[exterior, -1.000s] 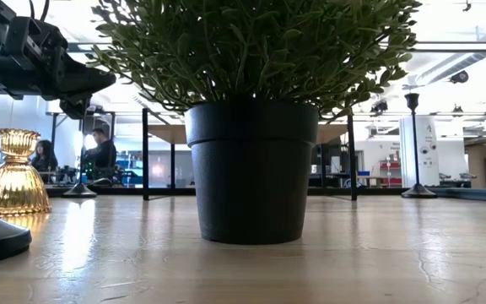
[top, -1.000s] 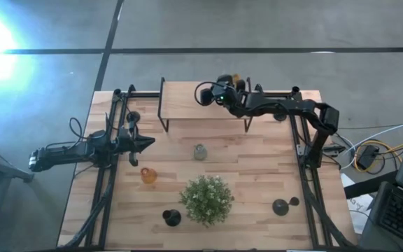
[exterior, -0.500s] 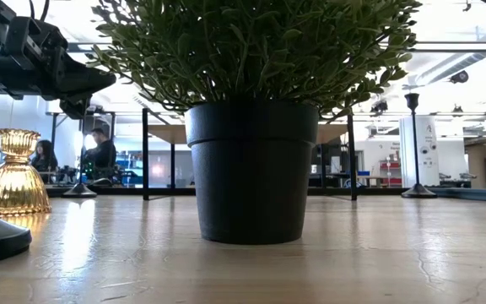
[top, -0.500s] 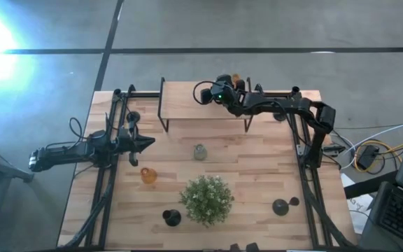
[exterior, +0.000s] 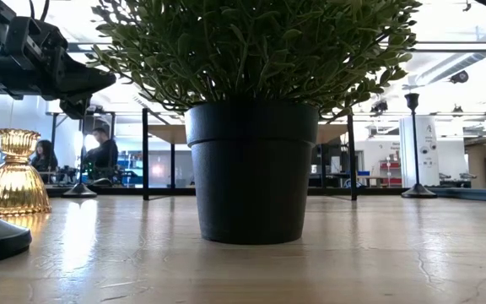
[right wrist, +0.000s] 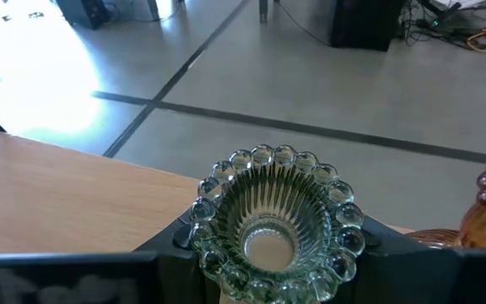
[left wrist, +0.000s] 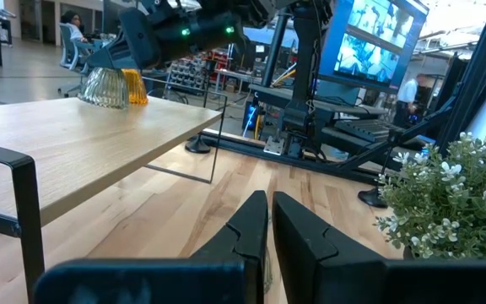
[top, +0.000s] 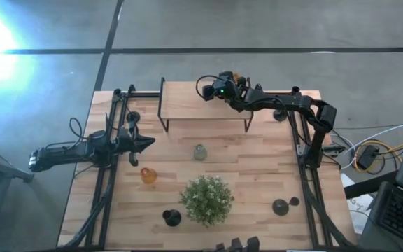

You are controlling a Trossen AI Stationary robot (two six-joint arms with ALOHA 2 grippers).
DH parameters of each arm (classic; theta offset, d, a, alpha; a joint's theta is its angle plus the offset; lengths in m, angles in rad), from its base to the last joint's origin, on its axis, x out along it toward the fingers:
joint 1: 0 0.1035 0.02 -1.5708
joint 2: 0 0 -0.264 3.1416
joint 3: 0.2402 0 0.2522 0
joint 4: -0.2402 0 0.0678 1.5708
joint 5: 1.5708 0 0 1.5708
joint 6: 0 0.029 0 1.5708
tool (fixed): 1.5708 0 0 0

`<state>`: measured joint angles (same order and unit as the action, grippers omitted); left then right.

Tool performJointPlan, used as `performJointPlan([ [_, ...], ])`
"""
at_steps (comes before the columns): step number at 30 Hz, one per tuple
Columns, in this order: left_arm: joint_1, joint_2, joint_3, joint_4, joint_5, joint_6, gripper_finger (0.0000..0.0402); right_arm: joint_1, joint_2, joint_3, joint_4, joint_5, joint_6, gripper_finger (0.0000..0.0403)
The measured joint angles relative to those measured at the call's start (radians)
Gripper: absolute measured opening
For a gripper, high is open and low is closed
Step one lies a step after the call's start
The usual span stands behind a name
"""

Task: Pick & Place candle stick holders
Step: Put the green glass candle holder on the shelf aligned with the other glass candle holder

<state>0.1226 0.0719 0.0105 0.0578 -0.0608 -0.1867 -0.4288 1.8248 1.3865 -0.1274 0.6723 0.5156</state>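
Observation:
My right gripper reaches over the raised wooden shelf at the table's far side, shut on a clear glass vase with a beaded rim. An orange glass vase stands on the shelf right beside it. My left gripper waits shut at the table's left, pointing level. Black candle stick holders stand on their round bases near the front: one left of the plant, one at the right. Another stands farther back. My right gripper pinches the clear vase's body just below the beaded rim, one finger on each side. The fingers come slanting down from the table's right. The vase stays upright, its foot at the shelf top; whether it rests there I cannot tell.
A potted plant stands at the front middle. An orange vase and a grey-green vase stand on the table between plant and shelf. Black frame rails run along both sides.
My right gripper has carried the clear vase a little toward the table's far edge over the shelf and slightly down, its fingers unchanged.

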Motion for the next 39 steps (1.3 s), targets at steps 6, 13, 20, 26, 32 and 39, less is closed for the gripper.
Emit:
performJointPlan([
  [6, 0.000, 0.000, 0.000, 0.000, 0.000, 0.000, 0.0025, -0.008, -0.002, -0.006, 0.004, -0.018, -0.004, 0.0121],
  [13, 0.000, 0.000, 0.000, 0.000, 0.000, 0.000, 0.0025, -0.011, -0.002, -0.009, 0.003, -0.023, -0.004, 0.0157],
  [20, 0.000, 0.000, 0.000, 0.000, 0.000, 0.000, 0.0025, -0.013, -0.002, -0.011, 0.005, -0.026, -0.021, 0.0195],
  [26, 0.000, 0.000, 0.000, 0.000, 0.000, 0.000, 0.0025, -0.013, -0.002, -0.011, 0.039, -0.105, -0.038, 0.0211],
  [32, 0.000, 0.000, 0.000, 0.000, 0.000, 0.000, 0.0025, -0.012, -0.003, -0.005, 0.064, -0.108, -0.072, 0.0234],
  [39, 0.000, 0.000, 0.000, 0.000, 0.000, 0.000, 0.0025, -0.012, -0.003, -0.003, 0.058, -0.108, -0.075, 0.0265],
])
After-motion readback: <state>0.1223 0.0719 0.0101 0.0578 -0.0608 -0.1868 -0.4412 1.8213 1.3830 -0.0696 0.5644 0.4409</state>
